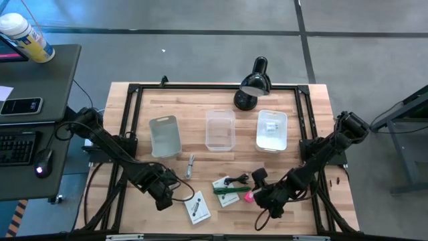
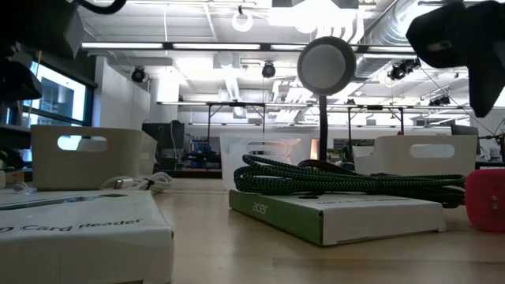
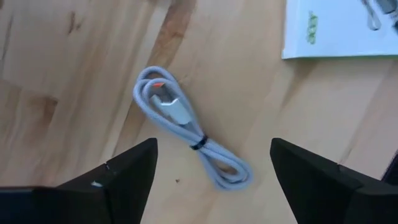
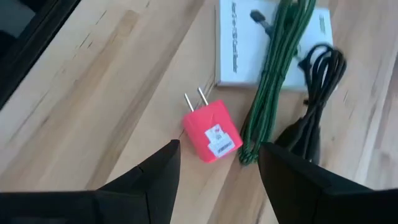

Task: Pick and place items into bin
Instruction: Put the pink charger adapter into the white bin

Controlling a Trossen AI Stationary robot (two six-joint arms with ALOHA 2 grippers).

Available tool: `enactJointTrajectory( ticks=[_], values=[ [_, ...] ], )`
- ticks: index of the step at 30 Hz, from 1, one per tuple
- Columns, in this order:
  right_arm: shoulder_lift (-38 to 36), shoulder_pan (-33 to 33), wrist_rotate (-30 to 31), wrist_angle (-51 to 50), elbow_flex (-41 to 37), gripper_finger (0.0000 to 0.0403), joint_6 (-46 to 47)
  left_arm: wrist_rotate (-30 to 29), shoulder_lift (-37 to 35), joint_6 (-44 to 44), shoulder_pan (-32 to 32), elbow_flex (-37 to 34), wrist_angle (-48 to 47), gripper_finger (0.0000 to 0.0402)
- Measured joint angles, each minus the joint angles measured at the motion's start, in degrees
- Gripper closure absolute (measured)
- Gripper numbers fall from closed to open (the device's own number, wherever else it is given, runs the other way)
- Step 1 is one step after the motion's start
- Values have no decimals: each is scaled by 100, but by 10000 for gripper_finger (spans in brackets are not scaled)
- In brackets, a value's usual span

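Note:
A coiled white cable (image 3: 186, 127) lies flat on the wood, also seen in the high view as a white cable (image 1: 190, 166). My left gripper (image 3: 212, 148) hovers open above it, one finger on either side, touching nothing. A pink plug (image 4: 211, 132) lies on its side beside a green braided cable (image 4: 277, 74) and a black cable (image 4: 318, 74), which rest on a white card box (image 4: 239, 56). My right gripper (image 4: 219, 148) stands open over the pink plug, clear of it. In the high view the left gripper (image 1: 167, 194) and the right gripper (image 1: 262, 201) are near the table's front edge.
Three bins stand in a row mid-table: a grey one (image 1: 164, 136), a clear one (image 1: 220, 130) and a white one (image 1: 271, 130). A black desk lamp (image 1: 251, 84) stands behind them. Another white card box (image 1: 198, 209) lies near the front edge.

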Motion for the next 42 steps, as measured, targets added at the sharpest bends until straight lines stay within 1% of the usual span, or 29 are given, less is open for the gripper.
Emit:
enactJointTrajectory(
  ticks=[2, 7, 11, 14, 21, 28, 37, 42],
  values=[
    [0, -58, -11, 82, 0, 198, -228, 4, 0, 0, 0, 0, -59, 107],
    [149, -319, -362, 419, 0, 198, -239, 116, 0, 15, 0, 0, -332, 110],
    [372, -377, -526, 653, 0, 198, -390, 268, -2, 15, 0, -1, -645, 110],
    [529, -380, -604, 700, 0, 199, -364, 378, -3, 26, 0, -2, -818, 110],
    [820, -390, -610, 730, 0, 199, -180, 385, -4, 151, 0, -2, -892, 110],
    [896, -389, -759, 728, 0, 201, -77, 384, -7, 175, 0, -3, -1045, 110],
    [976, -402, -871, 685, 0, 238, 250, 380, -7, 302, 0, -4, -1045, 110],
    [1024, -406, -947, 721, 11, 241, 456, 378, -7, 315, 0, -4, -1069, 110]
  ],
)
